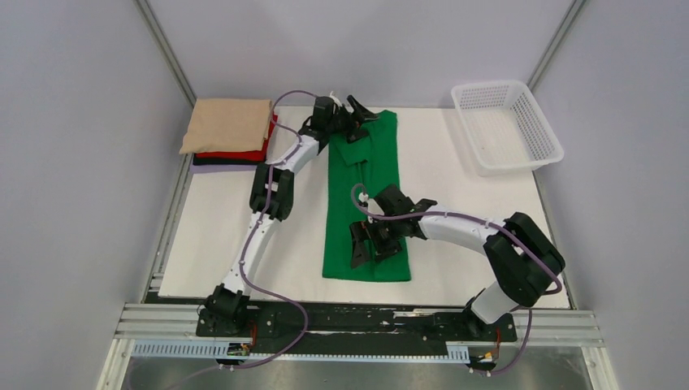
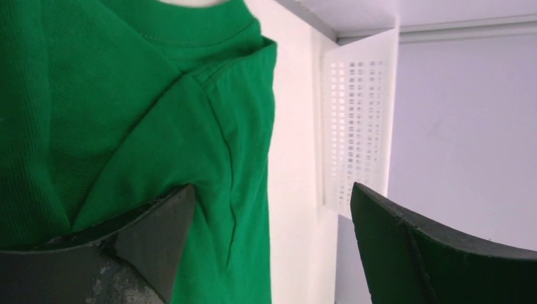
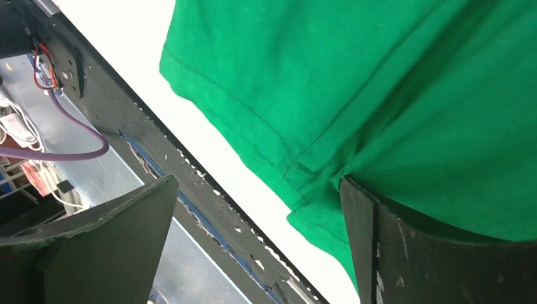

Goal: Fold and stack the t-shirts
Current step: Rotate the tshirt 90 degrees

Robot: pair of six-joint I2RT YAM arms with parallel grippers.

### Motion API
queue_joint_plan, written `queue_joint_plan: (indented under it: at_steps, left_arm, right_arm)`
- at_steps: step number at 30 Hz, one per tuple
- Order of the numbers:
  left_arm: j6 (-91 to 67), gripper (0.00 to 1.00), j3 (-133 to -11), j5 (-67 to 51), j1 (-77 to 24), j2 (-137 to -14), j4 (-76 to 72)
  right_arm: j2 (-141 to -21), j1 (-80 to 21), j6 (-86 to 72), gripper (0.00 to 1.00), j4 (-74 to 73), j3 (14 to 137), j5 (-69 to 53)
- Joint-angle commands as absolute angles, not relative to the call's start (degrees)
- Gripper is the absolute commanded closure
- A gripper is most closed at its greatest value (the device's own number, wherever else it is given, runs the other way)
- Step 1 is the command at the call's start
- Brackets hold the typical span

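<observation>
1. The green t-shirt lies mid-counter as a long narrow strip with its sides folded in, collar at the far end and hem at the near end. The crosswise fold is judged to be the step in hand.
2. The left end effector is released at the collar end. One finger is seen over the folded-in sleeve; the other is clear of the cloth, toward the white mesh basket.
3. The right end effector is likewise released at the hem end. One finger is seen at the cloth; the other is near the hem, short of the black rail. Contact with the cloth cannot be determined.
4. Before closure, every layer at the hem should be gathered between the jaws, so that no under-layer is left behind.
5. The collar end should be pinned while the hem is carried over in a low arc, so that the strip is not dragged.
6. The hem should be laid square on the collar edge. The finished packet should be matched to the stack at the far left: beige t-shirt, red t-shirt and dark t-shirt.
</observation>
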State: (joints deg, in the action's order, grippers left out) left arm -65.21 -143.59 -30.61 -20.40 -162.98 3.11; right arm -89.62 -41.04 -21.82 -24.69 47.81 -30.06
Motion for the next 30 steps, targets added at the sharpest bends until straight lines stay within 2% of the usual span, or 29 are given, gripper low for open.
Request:
queue_joint_plan:
  at_steps: [1, 6, 11, 15, 19, 22, 27, 30]
  left_arm:
    - [-71.97, 0.0, -145.97, -27.19, -23.55, -170.98, -7.79]
    - [-67.06, 0.0, -146.68, -20.98, -23.78, -169.8, -5.81]
    - [-63.26, 0.0, -149.86, -23.89, -23.75, -167.24, -4.89]
    - [-53.23, 0.0, -146.26, -26.12, -23.97, -157.74, 1.84]
    - [-42.06, 0.0, -137.63, -27.04, -24.17, -143.11, 14.85]
    - [-35.77, 0.0, -124.71, -22.78, -24.83, -128.42, 18.09]
    - [-28.47, 0.0, -103.81, -14.88, -26.33, -108.34, 22.3]
    - [-26.12, 0.0, -93.06, -11.24, -27.76, -99.6, 23.79]
  right_arm:
    - [-89.44, -41.83, -17.76, 0.0, -27.69, 52.54, -28.21]
    - [-88.57, -41.84, -15.99, 0.0, -28.14, 58.36, -25.23]
    - [-85.02, -41.44, -17.48, 0.0, -30.14, 61.02, -14.3]
    - [-78.43, -38.16, -22.32, 0.0, -30.5, 60.24, -7.79]
    - [-73.13, -35.77, -26.59, 0.0, -30.5, 57.07, 0.87]
    - [-69.65, -33.51, -32.03, 0.0, -30.53, 53.58, 6.29]
    - [-65.57, -24.8, -36.05, 0.0, -30.59, 48.53, -2.61]
    - [-61.84, -21.65, -36.32, 0.0, -31.22, 45.49, -2.96]
